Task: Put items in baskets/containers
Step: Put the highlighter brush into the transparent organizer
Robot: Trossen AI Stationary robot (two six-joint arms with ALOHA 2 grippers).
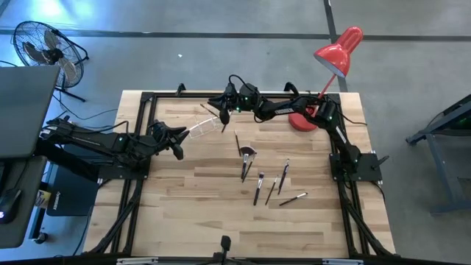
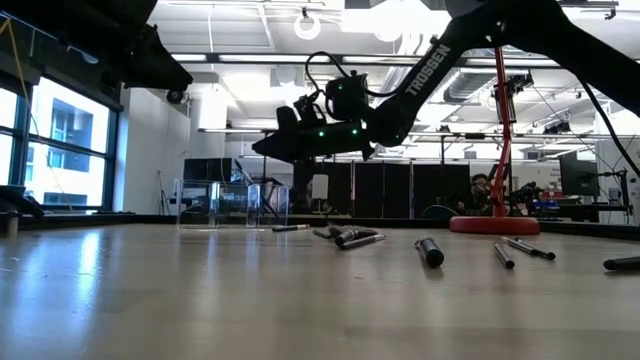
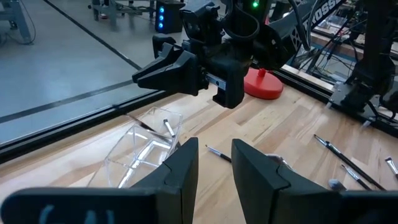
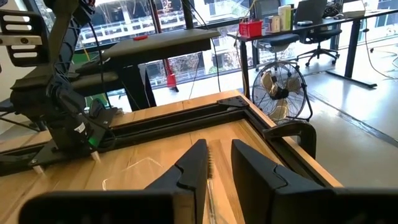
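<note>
Left gripper [image 1: 179, 140]: fingers narrowly parted, clear holder [image 1: 200, 130] steadied at table's ten o'clock; slip would tip it. Right gripper [image 1: 223, 110]: fingers narrowly parted above holder, brush [image 4: 210, 167] seen between them; early release risks miss. Remaining brushes [image 1: 259, 188] scattered centre, toward three o'clock.

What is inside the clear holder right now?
The clear holder, standing upright on the table, shows two brushes poking out of its mouth. Their lower ends blur behind the clear walls, so any further contents cannot be told.
</note>
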